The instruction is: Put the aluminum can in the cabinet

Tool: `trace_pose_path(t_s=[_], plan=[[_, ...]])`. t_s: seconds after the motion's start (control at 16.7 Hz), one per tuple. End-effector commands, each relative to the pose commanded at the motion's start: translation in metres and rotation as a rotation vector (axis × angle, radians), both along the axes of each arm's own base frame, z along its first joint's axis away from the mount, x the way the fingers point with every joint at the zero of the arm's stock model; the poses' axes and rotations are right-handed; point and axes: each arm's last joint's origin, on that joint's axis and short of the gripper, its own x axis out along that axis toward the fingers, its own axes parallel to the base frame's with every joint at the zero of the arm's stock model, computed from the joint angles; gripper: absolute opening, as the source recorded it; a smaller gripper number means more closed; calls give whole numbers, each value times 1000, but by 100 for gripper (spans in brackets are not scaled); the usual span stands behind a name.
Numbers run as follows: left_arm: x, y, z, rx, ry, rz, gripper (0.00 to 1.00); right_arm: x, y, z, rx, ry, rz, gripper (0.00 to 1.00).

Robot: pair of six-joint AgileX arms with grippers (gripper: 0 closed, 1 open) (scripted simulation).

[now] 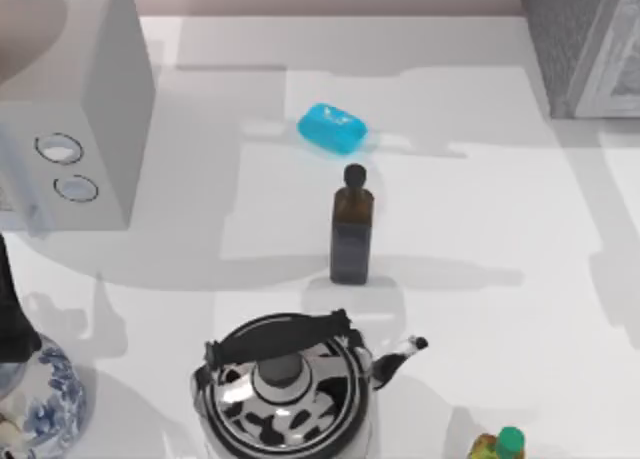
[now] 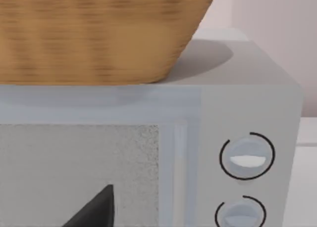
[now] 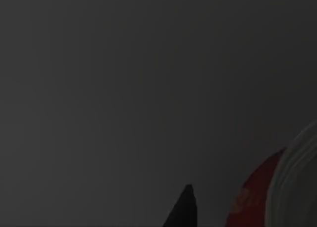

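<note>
White tabletop ran across the whole top view, with a pale wall strip along its far edge. At the far right corner stood the cabinet (image 1: 590, 44), grey and speckled, its paler framed front facing the table. At the left stood a plain light-grey box (image 1: 85, 129) with two round dials; my left wrist view looked squarely at that box's front, with a wicker basket (image 2: 99, 34) resting on its top. A dark tip of my left gripper (image 2: 96, 209) showed in front of the box's window; how far its fingers were parted, I could not tell.

Near the middle stood a dark brown bottle (image 1: 352, 234), upright, with a blue soap-like block (image 1: 333, 128) just behind it. A black-and-white kettle (image 1: 285, 394) sat at the near edge, a blue-patterned vase (image 1: 40, 399) at the near left, and a small yellow bottle (image 1: 498, 445) at the near right.

My right wrist view was dark. It showed one dark tip of my right gripper (image 3: 182, 209) and, beside it, a red sliver of the can (image 3: 255, 195). Whether the fingers gripped the can, I could not tell.
</note>
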Motion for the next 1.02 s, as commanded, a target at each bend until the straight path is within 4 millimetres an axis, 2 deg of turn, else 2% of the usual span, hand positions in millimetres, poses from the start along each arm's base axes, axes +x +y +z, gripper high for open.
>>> trace_pose_path(t_s=[0.36,1.02], plan=[[0,0,0,0,0,0,100,6,0,-4,0,7,3,0],[0,0,0,0,0,0,100,6,0,-4,0,7,3,83]])
